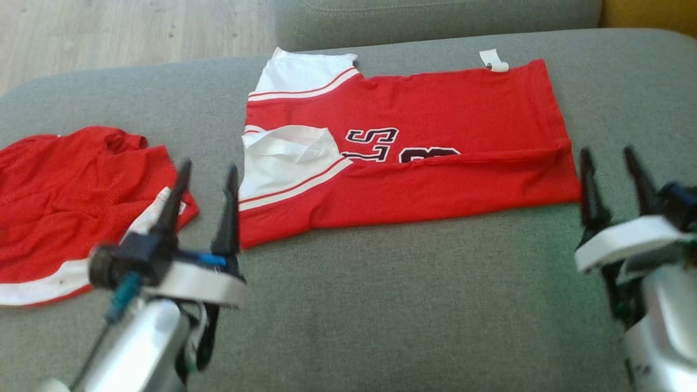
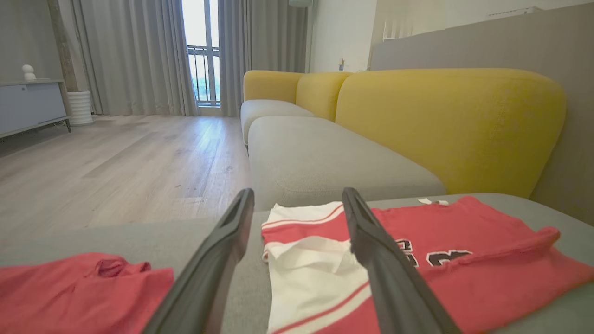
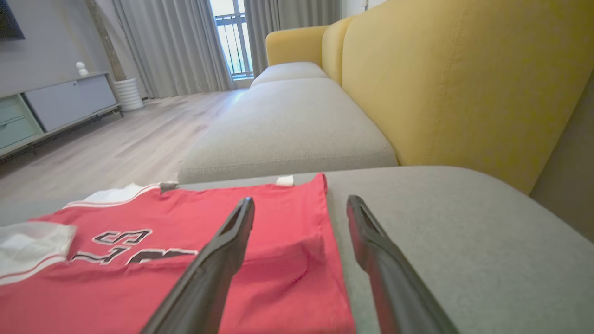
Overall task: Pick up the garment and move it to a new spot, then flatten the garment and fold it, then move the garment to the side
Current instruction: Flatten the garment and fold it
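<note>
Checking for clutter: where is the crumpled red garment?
The crumpled red garment lies at the head view's far left on the grey cushion, by the left gripper, apart from the folded jersey.

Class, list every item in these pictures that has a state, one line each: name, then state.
Red jersey: folded partway, lying flat on the grey cushion.
Second red garment: crumpled, left of the jersey.
Left gripper: open, empty.
Right gripper: open, empty.

Grey sofa seats (image 2: pixel 325 157) — yellow backrests (image 2: pixel 445 125), pale wood floor (image 2: pixel 116 162), grey curtains (image 2: pixel 134 55), bright balcony window (image 2: pixel 202 51), low cabinet (image 2: pixel 28 104).
</note>
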You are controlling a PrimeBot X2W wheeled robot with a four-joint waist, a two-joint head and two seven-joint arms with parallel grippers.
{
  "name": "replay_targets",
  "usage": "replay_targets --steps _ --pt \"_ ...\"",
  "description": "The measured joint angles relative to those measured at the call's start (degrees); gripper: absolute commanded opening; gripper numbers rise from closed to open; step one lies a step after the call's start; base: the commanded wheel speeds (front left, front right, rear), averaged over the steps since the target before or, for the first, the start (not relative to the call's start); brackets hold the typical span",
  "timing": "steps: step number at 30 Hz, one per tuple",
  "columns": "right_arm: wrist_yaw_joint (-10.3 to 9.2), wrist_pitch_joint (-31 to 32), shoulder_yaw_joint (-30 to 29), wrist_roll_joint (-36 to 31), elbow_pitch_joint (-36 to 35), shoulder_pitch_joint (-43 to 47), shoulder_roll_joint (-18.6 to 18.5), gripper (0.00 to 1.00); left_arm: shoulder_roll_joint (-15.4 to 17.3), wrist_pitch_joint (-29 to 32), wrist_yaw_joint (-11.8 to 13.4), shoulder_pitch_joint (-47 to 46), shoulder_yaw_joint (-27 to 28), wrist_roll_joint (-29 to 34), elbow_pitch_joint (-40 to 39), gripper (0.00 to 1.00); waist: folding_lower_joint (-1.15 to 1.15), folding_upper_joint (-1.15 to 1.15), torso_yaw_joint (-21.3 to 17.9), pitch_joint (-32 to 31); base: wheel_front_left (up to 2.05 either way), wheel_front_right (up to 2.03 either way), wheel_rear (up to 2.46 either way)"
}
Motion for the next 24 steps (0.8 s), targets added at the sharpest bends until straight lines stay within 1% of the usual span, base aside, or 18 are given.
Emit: replay_targets --steps 2,5,7,13,16,19,22,24 --pt "0.00 0.8 -0.9 -2.2 -1.5 2.0 1.8 1.00 -1.0 0.0 -0.1 1.7 0.1 1.5 1.0 1.00 0.00 0.00 0.2 -0.2 0.00 0.00 0.00" --pt "0.01 1.8 -2.3 -4.3 -3.8 3.5 3.3 1.00 -2.6 0.0 -0.8 2.9 0.8 2.4 2.6 1.00 0.00 0.00 0.2 -0.2 0.00 0.00 0.00" --pt "0.00 2.2 -2.8 -4.7 -4.4 3.6 3.5 1.00 -2.9 0.0 -1.2 3.0 1.0 3.0 3.2 1.00 0.00 0.00 0.2 -0.1 0.00 0.00 0.00" --pt "0.00 4.2 -4.4 -5.9 -9.2 3.5 4.6 1.00 -3.9 0.1 -3.9 1.4 1.0 4.2 8.6 1.00 0.01 0.00 -0.3 1.7 0.00 0.00 0.00" --pt "0.00 4.7 -4.7 -6.2 -10.9 3.3 4.8 1.00 -4.6 2.9 -4.4 -1.4 0.4 4.1 12.2 1.00 0.02 0.00 -0.7 3.0 0.00 0.00 0.00" --pt "0.00 5.2 -4.7 -6.4 -12.2 3.2 5.1 1.00 -5.1 6.9 -5.8 -4.3 -0.7 3.6 15.9 1.00 0.02 0.00 -1.4 4.4 0.00 0.00 0.00" --pt "0.00 5.6 -4.7 -6.5 -13.0 3.0 5.3 1.00 -5.3 11.6 -5.4 -6.6 -1.9 3.7 19.9 1.00 0.02 0.00 -2.2 5.7 0.00 0.00 0.00" --pt "0.01 5.6 -4.6 -6.5 -13.2 2.8 5.4 1.00 -5.3 13.8 -3.4 -7.7 -2.2 4.6 22.4 1.00 0.02 0.00 -2.9 6.5 0.00 0.00 0.00"
